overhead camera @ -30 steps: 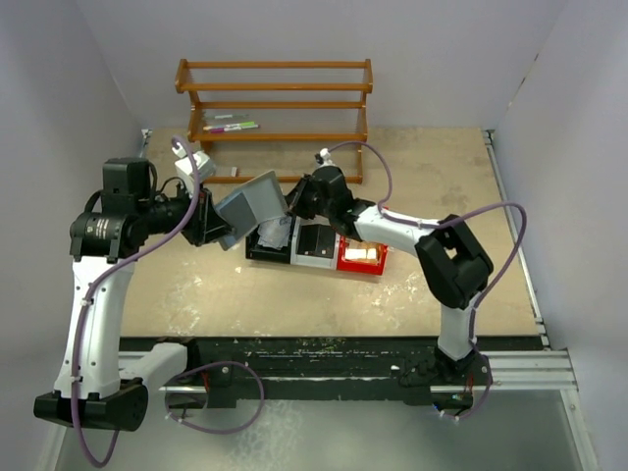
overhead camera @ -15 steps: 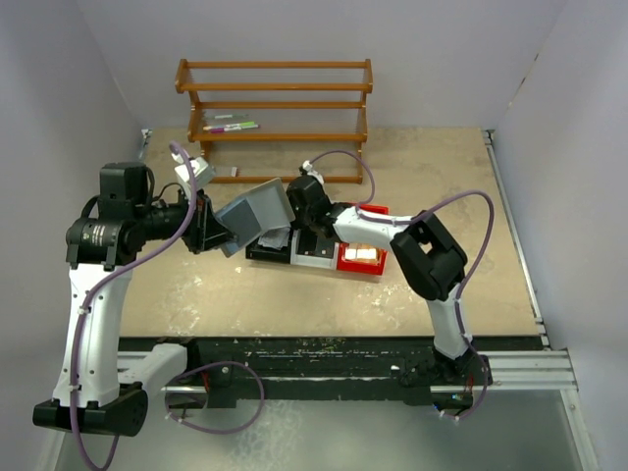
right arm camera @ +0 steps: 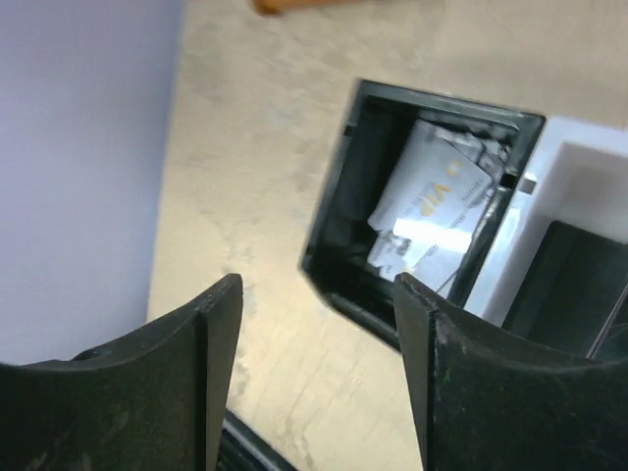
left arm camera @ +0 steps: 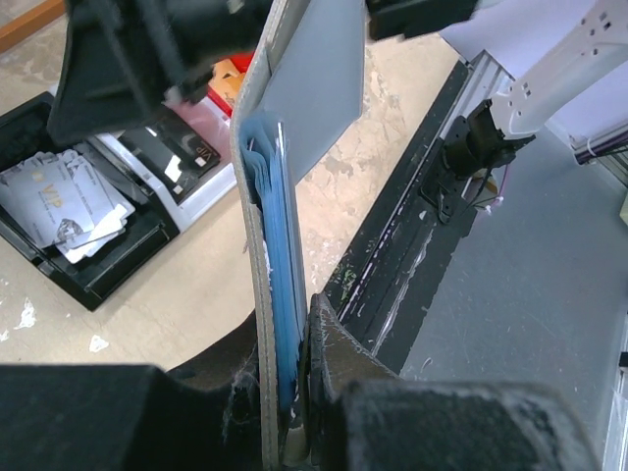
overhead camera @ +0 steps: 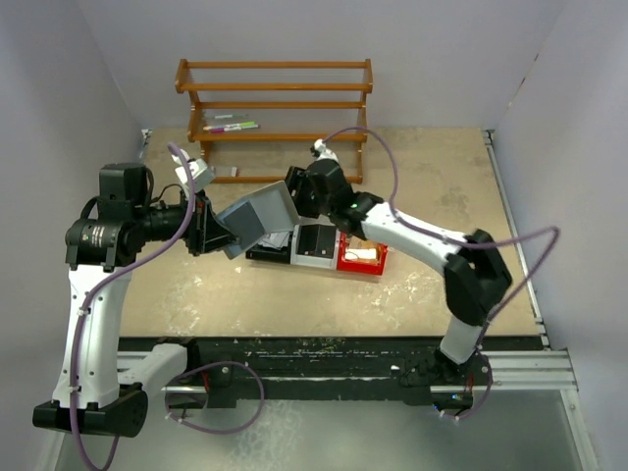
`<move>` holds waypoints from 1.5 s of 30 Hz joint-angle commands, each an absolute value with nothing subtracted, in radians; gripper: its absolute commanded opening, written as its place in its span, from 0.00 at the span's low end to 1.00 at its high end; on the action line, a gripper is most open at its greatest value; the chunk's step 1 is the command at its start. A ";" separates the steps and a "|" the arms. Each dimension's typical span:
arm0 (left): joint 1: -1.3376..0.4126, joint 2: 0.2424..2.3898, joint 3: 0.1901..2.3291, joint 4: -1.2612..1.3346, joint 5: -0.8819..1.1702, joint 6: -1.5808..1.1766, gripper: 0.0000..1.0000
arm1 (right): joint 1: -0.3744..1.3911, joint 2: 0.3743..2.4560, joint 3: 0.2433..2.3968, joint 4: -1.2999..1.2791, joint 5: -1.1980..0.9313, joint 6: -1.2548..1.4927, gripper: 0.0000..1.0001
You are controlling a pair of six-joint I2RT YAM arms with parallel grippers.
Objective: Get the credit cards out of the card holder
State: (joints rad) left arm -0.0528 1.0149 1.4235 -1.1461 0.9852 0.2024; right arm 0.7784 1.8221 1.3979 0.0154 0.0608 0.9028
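Beige surface (overhead camera: 422, 285), grey walls. Holder (overhead camera: 257, 216) clamped at its lower end in left hand (left arm camera: 294, 392), slanting up toward right hand (right arm camera: 314, 294) just beside: empty, spread apart over black bin (right arm camera: 339, 196).

A tan table (overhead camera: 422, 285), scuffed with pale patches, fills the middle of the top view and runs up to the pale walls at the back and on both sides. A black rail (overhead camera: 324, 355) borders its lower edge. In the upper middle of the frame a brown wooden rack (overhead camera: 275, 98) stands on the table against the back wall, with a few pens (overhead camera: 232, 126) lying on its lower left shelf. Below the rack, near the centre of the frame, three bins sit touching in a row, slightly slanted: a black bin (overhead camera: 267, 247) on the left, a white bin (overhead camera: 316, 245) in the middle and a red bin (overhead camera: 361, 257) on the right.
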 commanded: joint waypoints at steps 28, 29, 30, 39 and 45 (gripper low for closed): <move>-0.051 1.051 1.385 -1.061 1.230 0.074 0.00 | 0.840 1.275 1.206 0.302 -0.458 0.558 0.82; -0.051 1.051 1.384 -1.059 1.231 0.072 0.00 | 0.852 1.286 1.212 0.279 -0.426 0.542 0.78; -0.051 1.051 1.384 -1.056 1.231 0.070 0.00 | 0.866 1.302 1.220 0.253 -0.392 0.523 0.76; -0.050 1.050 1.381 -1.049 1.258 0.053 0.00 | 0.939 1.352 1.223 0.263 -0.293 0.467 0.76; -0.051 1.040 1.383 -1.056 1.302 0.074 0.00 | 0.939 1.333 1.174 0.351 -0.377 0.545 0.45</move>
